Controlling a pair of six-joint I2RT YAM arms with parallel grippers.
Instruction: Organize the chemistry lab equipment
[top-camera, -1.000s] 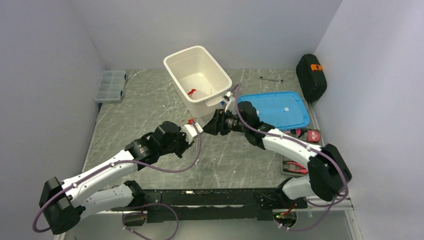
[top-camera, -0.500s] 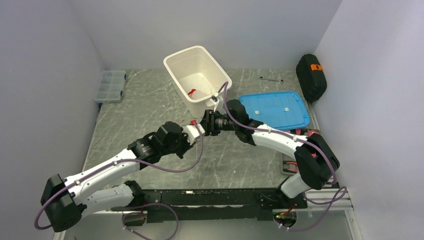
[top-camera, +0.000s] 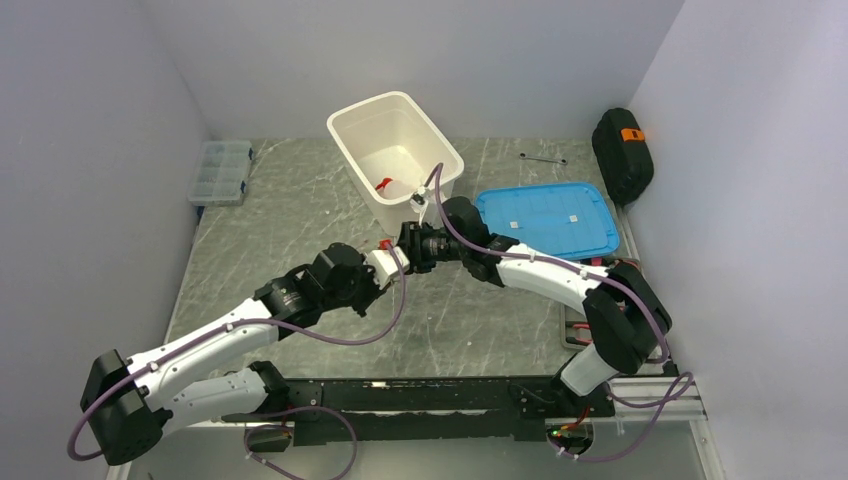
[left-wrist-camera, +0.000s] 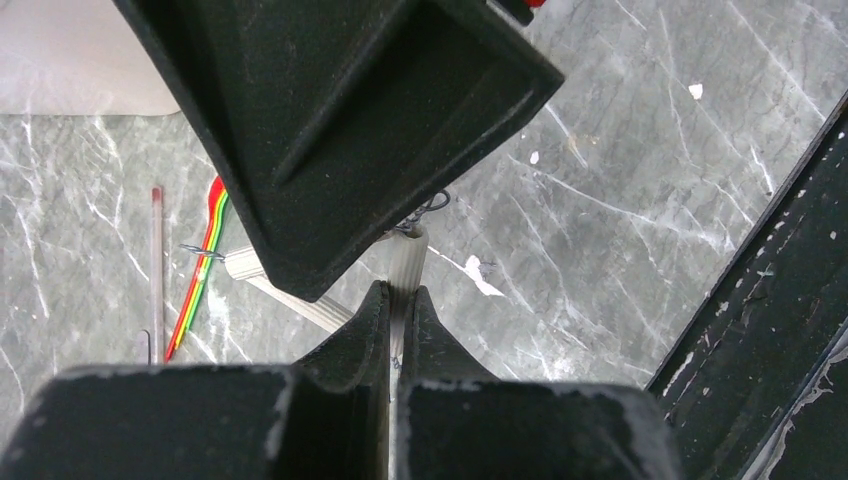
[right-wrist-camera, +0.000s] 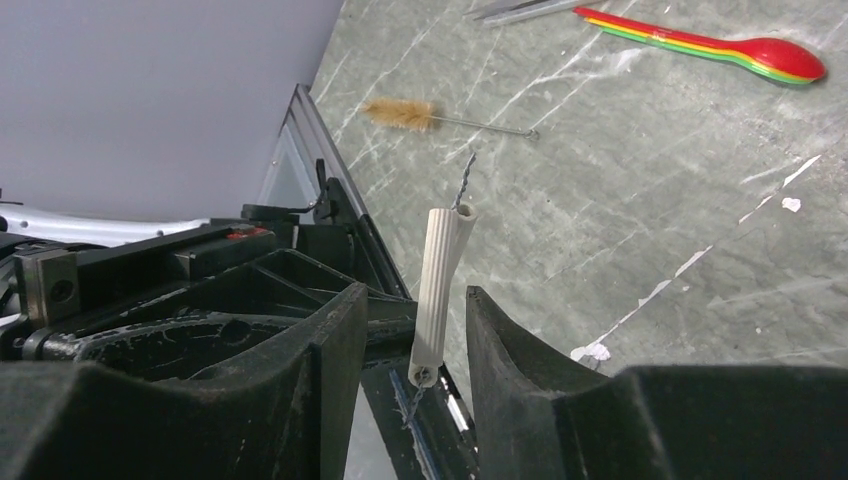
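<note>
The metal triangle has white ribbed tubes on twisted wire. My left gripper (left-wrist-camera: 400, 300) is shut on one tube (left-wrist-camera: 408, 262), held above the table in the middle. My right gripper (right-wrist-camera: 415, 320) meets it head-on, jaws open on either side of a tube (right-wrist-camera: 440, 285) with a gap at each side. In the top view the left gripper (top-camera: 390, 258) and right gripper (top-camera: 408, 244) touch noses just in front of the white bin (top-camera: 440, 158). A squeeze bottle with red nozzle (top-camera: 386, 185) lies inside the bin. A wire brush (right-wrist-camera: 405, 113) lies on the table.
Coloured spoons (right-wrist-camera: 720, 40) and a thin rod (left-wrist-camera: 157, 270) lie on the marble. A blue lid (top-camera: 545, 220) sits right of the bin. The clear organizer box (top-camera: 222, 170) is far left, a black case (top-camera: 622, 150) far right, red pliers (top-camera: 598, 335) near right.
My right arm has swung left to meet the left gripper, and its jaws have narrowed around the tube. The left arm has stayed put with the triangle.
</note>
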